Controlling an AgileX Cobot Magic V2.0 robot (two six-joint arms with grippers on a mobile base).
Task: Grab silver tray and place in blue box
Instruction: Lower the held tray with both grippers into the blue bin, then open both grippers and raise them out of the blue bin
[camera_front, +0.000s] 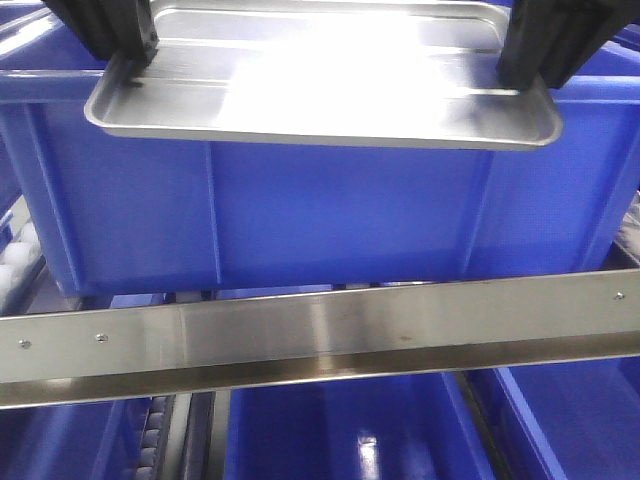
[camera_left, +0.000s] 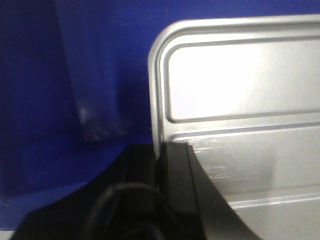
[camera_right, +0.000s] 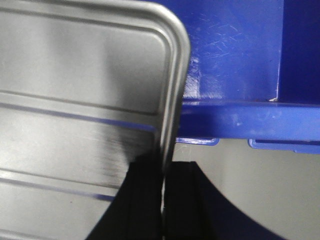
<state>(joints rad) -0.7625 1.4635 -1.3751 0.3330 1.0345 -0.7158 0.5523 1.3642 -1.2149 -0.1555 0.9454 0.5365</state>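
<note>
Beyond a steel rail (camera_front: 320, 340) across the lower frame, holding the silver tray (camera_front: 320, 90) over the blue box (camera_front: 330, 225) at top centre, left gripper (camera_left: 160, 150) and right gripper (camera_right: 162, 167) jaws clenched on its end rims.

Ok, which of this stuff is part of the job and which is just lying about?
Job: silver tray, blue box, left gripper and right gripper, jaws shut on the tray's rims.
Lying about: steel rail, lower blue crates, white rollers.
</note>
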